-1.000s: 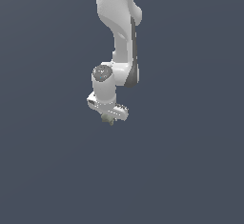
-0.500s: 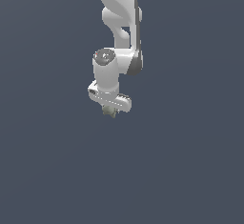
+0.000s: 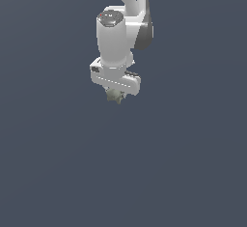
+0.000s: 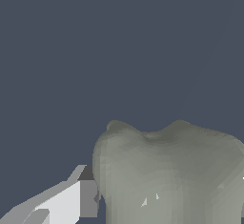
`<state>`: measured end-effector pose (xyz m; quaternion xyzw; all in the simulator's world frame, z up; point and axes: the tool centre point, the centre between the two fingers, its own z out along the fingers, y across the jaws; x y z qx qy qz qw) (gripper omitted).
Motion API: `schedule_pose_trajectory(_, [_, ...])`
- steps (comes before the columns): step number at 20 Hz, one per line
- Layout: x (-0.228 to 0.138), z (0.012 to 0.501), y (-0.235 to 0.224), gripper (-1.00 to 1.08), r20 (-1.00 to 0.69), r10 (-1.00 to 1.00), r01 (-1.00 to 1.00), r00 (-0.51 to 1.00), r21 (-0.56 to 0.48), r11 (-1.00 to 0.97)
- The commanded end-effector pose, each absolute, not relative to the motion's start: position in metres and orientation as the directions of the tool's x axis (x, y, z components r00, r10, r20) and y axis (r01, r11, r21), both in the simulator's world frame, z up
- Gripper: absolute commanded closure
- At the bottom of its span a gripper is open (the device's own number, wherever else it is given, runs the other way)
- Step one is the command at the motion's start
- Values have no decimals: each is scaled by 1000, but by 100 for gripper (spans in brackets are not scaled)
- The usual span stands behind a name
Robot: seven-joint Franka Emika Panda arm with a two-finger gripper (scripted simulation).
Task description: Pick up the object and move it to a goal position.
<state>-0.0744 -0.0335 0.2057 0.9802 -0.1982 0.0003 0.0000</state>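
Exterior view shows the white arm (image 3: 126,23) reaching down from the upper edge of the picture against a plain dark blue-grey background, with its wrist pointing downward and the gripper (image 3: 116,94) at its lowest end. The object (image 3: 116,96), a small lumpy grey-green piece with short blunt points, sits right under the gripper's white body, pinched there and touching it, with only its lower part showing below the hand. Its little points stick out downward and to both sides, so it reads as a stubby star with no clear long axis; from this view I cannot tell a single direction it faces. Nothing else touches it, and no surface can be made out beneath it. Wrist view has the object (image 4: 171,175) filling the lower part of the picture as a broad, rounded mass with two soft humps along its far edge and a shallow dip between them. One pale finger (image 4: 71,201) presses flat against its side; the other finger is hidden past the object, so the grip is seen on one side only.
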Motion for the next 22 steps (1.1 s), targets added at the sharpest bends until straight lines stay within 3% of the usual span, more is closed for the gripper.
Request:
schedule_pose_trajectory(1, [-80,234,-27,108,1,-389,-389,921,1,-921])
schedule_pose_trajectory(22, [-114,439,18,108,0,-389,-389,921,1,-921])
